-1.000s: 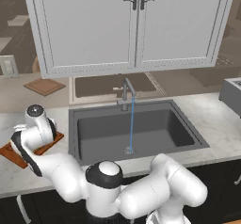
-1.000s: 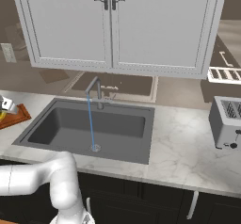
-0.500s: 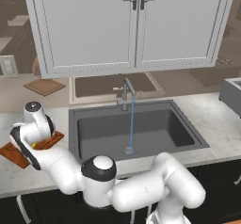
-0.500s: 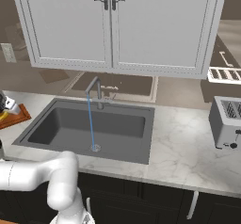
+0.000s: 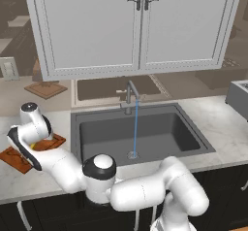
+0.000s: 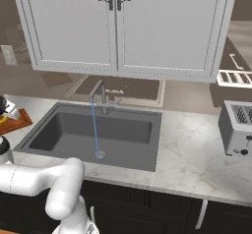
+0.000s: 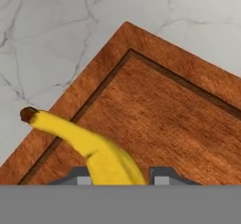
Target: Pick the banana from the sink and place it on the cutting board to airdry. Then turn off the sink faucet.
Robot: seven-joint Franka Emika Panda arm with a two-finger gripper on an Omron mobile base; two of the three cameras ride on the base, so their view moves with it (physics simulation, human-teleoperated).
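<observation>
fingers: the gripper (image 7: pixel 120 178) has its two dark tips clamped on the fat end of the banana (image 7: pixel 89 148), one tip on each side, so it's gripping the fruit

banana: curves up and left in the hand view, dark tip poking out past the board's edge over the marble; in the left base view a bit of yellow shows under the hand, right over the board

cutting board: the reddish-brown cutting board (image 5: pixel 19 157) sits on the table (image 5: pixel 227 133) at the near left, just beside the sink; groove runs round its edge

sink: the sink (image 5: pixel 155 133) is a dark grey basin in the middle with a round drain on its floor

water: a thin blue water stream (image 5: pixel 135 128) drops straight onto the drain

faucet: the sink faucet (image 5: pixel 130 93) stands at the far rim, running

toaster: a toaster (image 6: pixel 238 128) sits on the right

cabinets: white cabinets (image 5: pixel 135 26) hang at the back
</observation>
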